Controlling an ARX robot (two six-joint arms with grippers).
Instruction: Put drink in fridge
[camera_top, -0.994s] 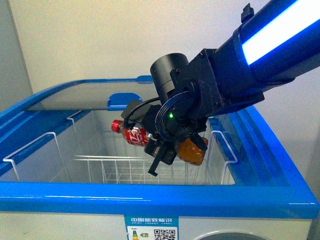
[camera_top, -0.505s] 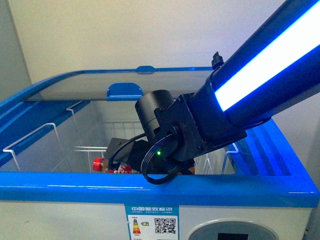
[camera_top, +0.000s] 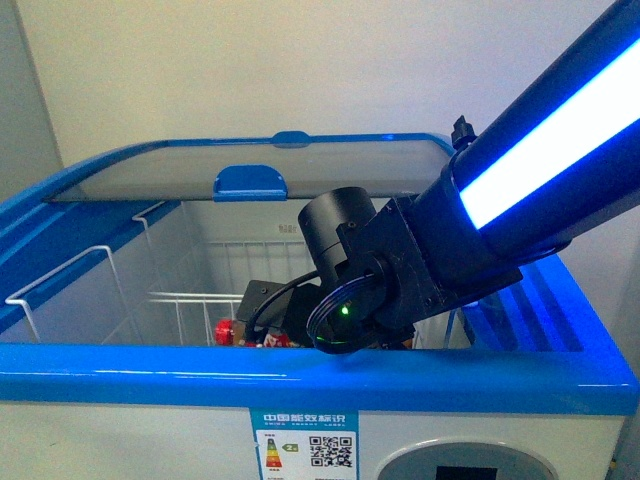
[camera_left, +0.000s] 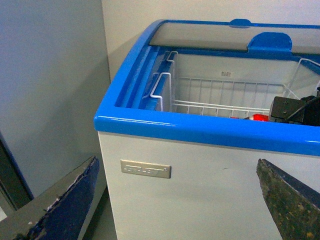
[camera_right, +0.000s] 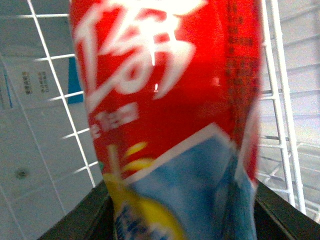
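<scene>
Front view: the right arm (camera_top: 520, 190), dark with a lit white-blue strip along its side, reaches down over the blue front rim of the fridge (camera_top: 300, 385) into its open white interior. The right gripper (camera_top: 275, 325) is low inside the cavity, mostly hidden behind the rim and the round black wrist housing (camera_top: 340, 235), on which a green indicator light shows. The drink (camera_top: 240, 333) lies on its side in that gripper, just above the white wire basket (camera_top: 190, 305); only its red cap and a strip of red label show over the rim. The glass lid (camera_top: 150, 180) with its blue handle (camera_top: 250, 182) is slid toward the back, leaving the near part of the fridge open. Right wrist view: the drink's red label (camera_right: 165, 80) with white characters fills the frame, blurred, with dark finger surfaces (camera_right: 90, 217) on either side of the bottle, so the claw is pinching the drink; white basket wires lie behind it. Left wrist view: the left gripper (camera_left: 175, 205) hangs outside the fridge, facing its white outer wall below the blue rim, with 2 dark worn fingers (camera_left: 65, 205) spread far apart and holding nothing. A small red part of the drink (camera_left: 259, 118) shows past the rim.
</scene>
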